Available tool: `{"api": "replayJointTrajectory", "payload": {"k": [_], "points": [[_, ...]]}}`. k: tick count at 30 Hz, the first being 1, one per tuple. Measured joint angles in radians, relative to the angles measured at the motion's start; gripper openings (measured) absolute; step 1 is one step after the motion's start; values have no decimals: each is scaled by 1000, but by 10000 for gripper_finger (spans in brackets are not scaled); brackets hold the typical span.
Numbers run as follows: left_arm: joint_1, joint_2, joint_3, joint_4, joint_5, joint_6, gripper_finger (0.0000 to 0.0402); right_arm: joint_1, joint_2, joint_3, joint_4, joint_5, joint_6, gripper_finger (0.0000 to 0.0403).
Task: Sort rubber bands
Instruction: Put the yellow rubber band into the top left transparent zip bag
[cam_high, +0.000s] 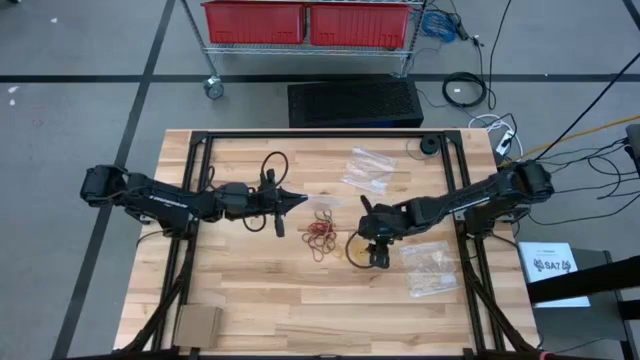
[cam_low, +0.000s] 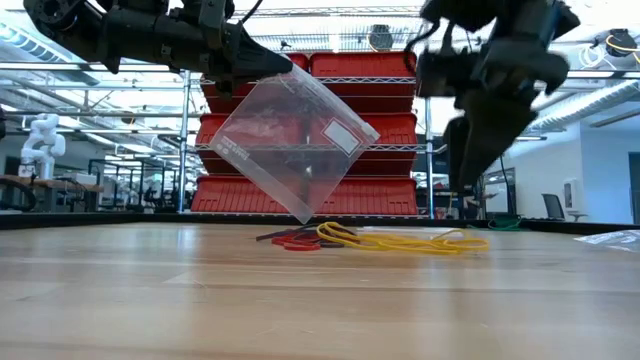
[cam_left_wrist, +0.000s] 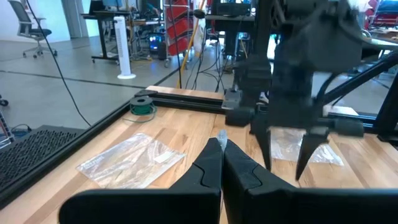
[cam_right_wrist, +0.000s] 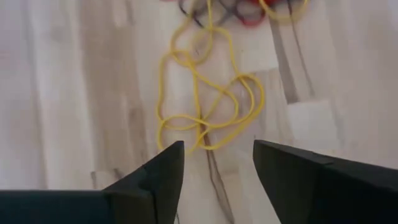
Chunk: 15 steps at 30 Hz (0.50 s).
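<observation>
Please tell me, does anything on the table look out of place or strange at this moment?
Nothing looks damaged. The rubber bands lie in one loose, tangled pile at mid-table, unsorted. One clear bag hangs tilted in the air, pinched at a corner by the left gripper. The right gripper is open above the yellow bands.

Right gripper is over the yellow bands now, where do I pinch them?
Pinch the crossing knot of the yellow rubber bands, where several strands bunch together, coming straight down. They lie flat on the table, and the open right gripper already points at them.

Held bag (cam_low: 295, 150) above rubber bands (cam_high: 322, 231)
</observation>
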Motion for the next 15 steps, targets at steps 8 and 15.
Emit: {"api": "replayJointTrajectory", "payload": {"k": [8, 15], "points": [[0, 0, 0, -14, 13, 0, 0, -3, 109, 0, 86, -6, 72, 138], [0, 0, 0, -32, 29, 1, 0, -18, 146, 0, 85, -6, 123, 48]]}}
